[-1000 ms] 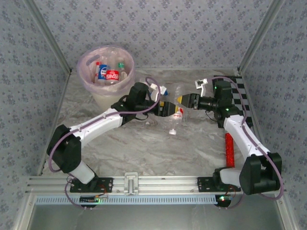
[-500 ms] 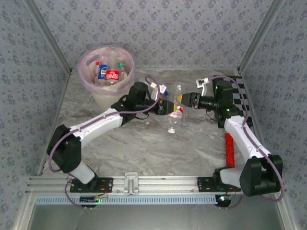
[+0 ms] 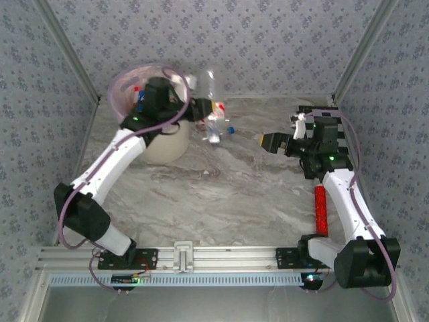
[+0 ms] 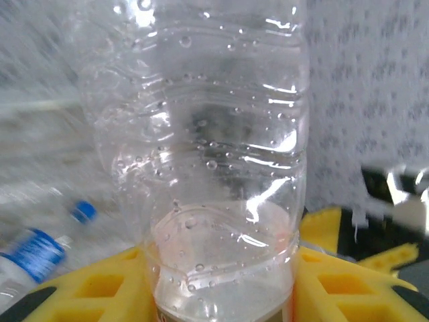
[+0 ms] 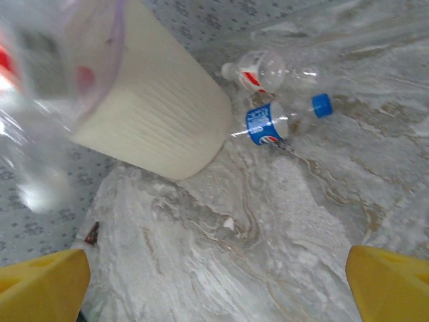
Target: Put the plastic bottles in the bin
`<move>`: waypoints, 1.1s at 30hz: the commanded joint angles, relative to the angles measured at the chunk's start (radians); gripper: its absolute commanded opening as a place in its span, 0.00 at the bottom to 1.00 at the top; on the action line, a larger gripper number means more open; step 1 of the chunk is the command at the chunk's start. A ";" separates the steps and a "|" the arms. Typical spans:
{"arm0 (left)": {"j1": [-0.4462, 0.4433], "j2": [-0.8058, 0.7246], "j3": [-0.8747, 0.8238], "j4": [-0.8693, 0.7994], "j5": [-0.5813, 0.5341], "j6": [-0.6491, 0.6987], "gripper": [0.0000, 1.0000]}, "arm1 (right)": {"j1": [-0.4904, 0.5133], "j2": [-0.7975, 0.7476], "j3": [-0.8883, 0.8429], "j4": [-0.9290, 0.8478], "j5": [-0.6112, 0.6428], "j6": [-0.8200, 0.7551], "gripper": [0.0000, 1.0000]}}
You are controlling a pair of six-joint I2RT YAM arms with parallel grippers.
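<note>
The left arm (image 3: pixel 107 168) is covering part of the bin (image 3: pixel 164 144), and the left wrist view is cutting off both ends of the held bottle. The left tool (image 3: pixel 203 107) is clamping this clear plastic bottle (image 3: pixel 210 84), raised just beside the bin's rim. The right tool (image 3: pixel 270 141) is gaping wide over the bench (image 3: pixel 221 194), holding nothing. A red-labelled bottle (image 5: pixel 258 70) and a blue-labelled bottle (image 5: pixel 271 122) are lying beside the bin.

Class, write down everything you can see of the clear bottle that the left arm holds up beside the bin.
The clear bottle is thin, see-through plastic, ribbed and dented, with droplets clinging inside. The left gripper clamps its middle, one yellow jaw on each side. It sticks out above and below the jaws, lifted off the table, close by the right side of the bin, touching nothing else that I can see.
</note>
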 commanded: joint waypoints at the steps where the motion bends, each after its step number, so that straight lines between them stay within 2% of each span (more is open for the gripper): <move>1: 0.100 -0.048 0.142 -0.129 -0.043 0.075 0.32 | 0.005 -0.021 -0.038 -0.057 0.060 -0.028 1.00; 6: 0.253 -0.005 0.318 -0.281 -0.146 0.171 0.25 | 0.009 -0.030 -0.044 -0.083 0.092 -0.048 1.00; 12: 0.410 0.093 0.432 -0.454 -0.222 0.250 0.21 | 0.010 -0.038 -0.050 -0.110 0.102 -0.076 1.00; 14: 0.438 0.111 0.445 -0.484 -0.257 0.297 0.21 | 0.009 -0.040 -0.051 -0.121 0.112 -0.085 1.00; 18: 0.454 0.154 0.463 -0.532 -0.361 0.410 0.21 | 0.008 -0.036 -0.051 -0.119 0.116 -0.083 1.00; 26: 0.428 0.277 0.486 -0.651 -0.345 0.505 0.20 | 0.009 -0.011 -0.043 -0.099 0.121 -0.061 1.00; 33: 0.370 0.319 0.434 -0.743 -0.417 0.561 0.25 | 0.010 -0.002 -0.039 -0.098 0.121 -0.053 1.00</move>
